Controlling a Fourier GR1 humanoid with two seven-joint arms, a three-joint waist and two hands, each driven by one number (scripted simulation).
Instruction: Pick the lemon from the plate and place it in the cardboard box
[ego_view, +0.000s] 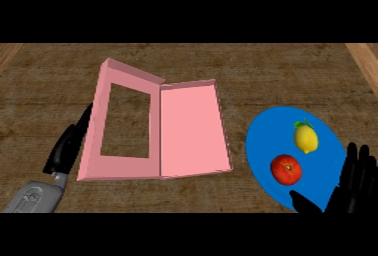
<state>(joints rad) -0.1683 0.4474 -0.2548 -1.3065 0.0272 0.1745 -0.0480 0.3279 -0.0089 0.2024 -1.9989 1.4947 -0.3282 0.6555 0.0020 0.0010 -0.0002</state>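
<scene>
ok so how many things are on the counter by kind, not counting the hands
Fruit: 2, the lemon and a red round fruit
Plates: 1, the blue plate
Boxes: 1, the pink box, lying open
Total: 4

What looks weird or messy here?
Nothing stands out. Nothing is spilled or broken. The lemon and a tomato sit apart on the blue plate, and the pink box lies open to its left.
</scene>
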